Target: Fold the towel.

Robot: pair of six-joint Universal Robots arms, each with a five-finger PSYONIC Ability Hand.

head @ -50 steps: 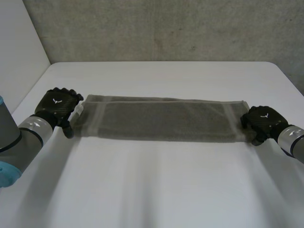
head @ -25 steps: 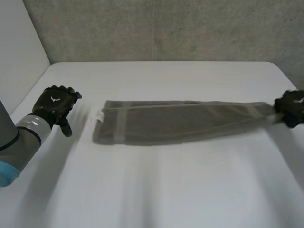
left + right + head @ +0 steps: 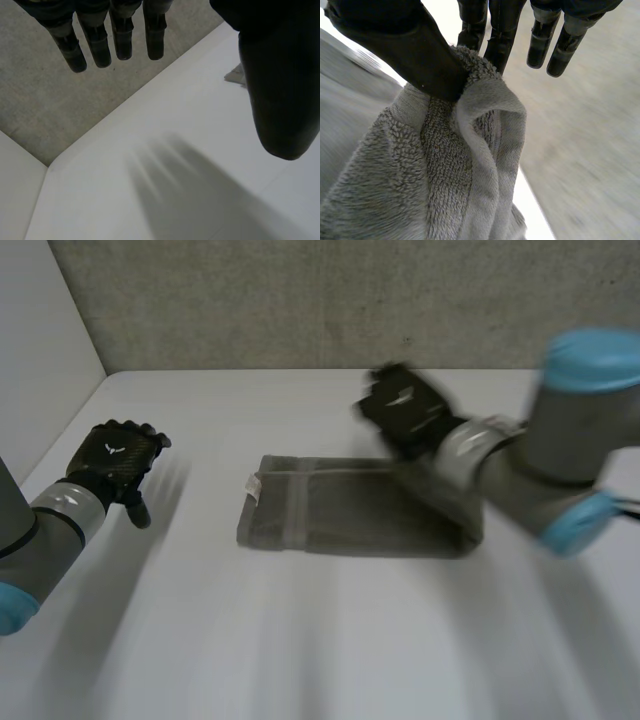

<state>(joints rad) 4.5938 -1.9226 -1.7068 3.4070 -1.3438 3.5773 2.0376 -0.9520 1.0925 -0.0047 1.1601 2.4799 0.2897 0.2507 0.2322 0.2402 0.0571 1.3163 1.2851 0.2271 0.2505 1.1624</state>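
- Towel [image 3: 350, 515] is lying partly doubled.
- Right robot hand [image 3: 400, 410] is pinching its end; worth aiming for flush edges.
- Left robot hand [image 3: 115, 460] is hovering, relaxed and empty.

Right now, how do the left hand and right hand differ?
The left hand is open and holds nothing; the right hand pinches one end of the towel between thumb and fingers. The left hand is beside the towel, clear of it, over the bare table; the right hand is raised above it. Both are black.
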